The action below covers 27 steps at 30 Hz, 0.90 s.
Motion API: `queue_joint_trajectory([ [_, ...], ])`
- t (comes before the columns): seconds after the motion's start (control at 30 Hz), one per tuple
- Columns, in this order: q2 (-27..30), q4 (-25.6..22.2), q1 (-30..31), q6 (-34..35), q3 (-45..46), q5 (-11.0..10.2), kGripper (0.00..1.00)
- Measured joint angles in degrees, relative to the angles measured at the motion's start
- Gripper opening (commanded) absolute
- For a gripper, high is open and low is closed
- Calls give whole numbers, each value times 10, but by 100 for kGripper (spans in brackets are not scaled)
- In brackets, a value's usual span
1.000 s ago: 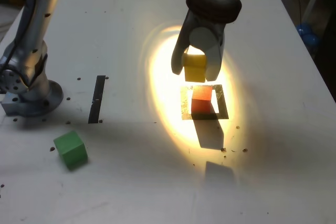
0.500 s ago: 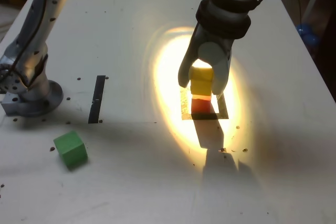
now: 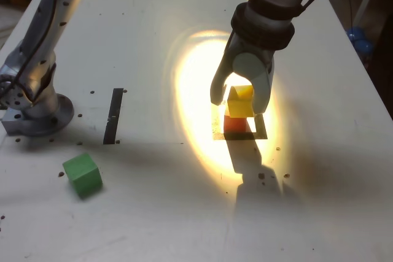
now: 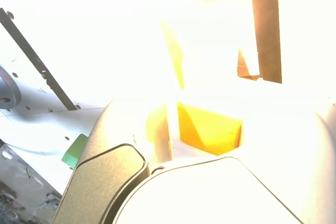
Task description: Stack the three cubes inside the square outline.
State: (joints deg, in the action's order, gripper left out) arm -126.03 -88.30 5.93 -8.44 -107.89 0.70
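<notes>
Yellow cube [image 3: 240,102] sits slightly skewed on red cube [image 3: 236,124] (2 stacked); fingers [image 3: 238,99] parted around it.

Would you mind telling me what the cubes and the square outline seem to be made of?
Green cube, yellow cube, red cube: matte, evenly coloured, no glare; perhaps foam or painted wood. Square outline: flat dark frame, likely tape or a print.
</notes>
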Motion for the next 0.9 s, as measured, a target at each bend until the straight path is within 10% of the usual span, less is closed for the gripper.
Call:
queue_joint_trajectory([
  [0.43, 14, 0, 0, 2, 18, -5, 100],
  [0.9, 147, -1, 10, 20, 150, -63, 100],
])
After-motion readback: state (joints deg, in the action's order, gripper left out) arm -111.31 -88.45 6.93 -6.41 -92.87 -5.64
